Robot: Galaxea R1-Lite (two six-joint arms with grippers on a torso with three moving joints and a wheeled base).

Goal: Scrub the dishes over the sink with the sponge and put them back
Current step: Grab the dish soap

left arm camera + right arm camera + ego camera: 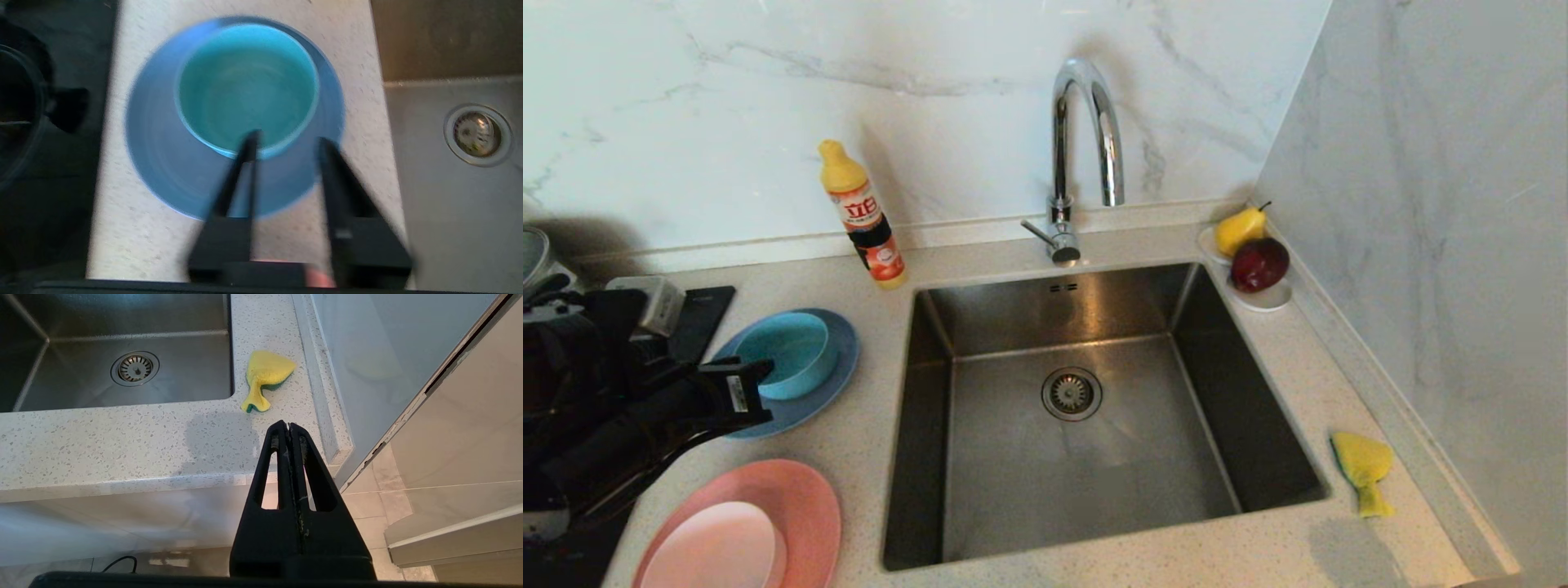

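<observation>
Jaws parted above speckled countertop (122,228)

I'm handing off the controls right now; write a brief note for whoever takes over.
Left gripper: open, empty, over the teal round bowl that sits on the grey-blue plate, left of the steel sink.
Right gripper: shut, empty, parked off the counter's front edge.
Bent yellow sponge: on the counter right of the sink.
Small pale pink dish lies on the salmon-pink plate.
Done: nothing. Left: scrub all, return them.
</observation>
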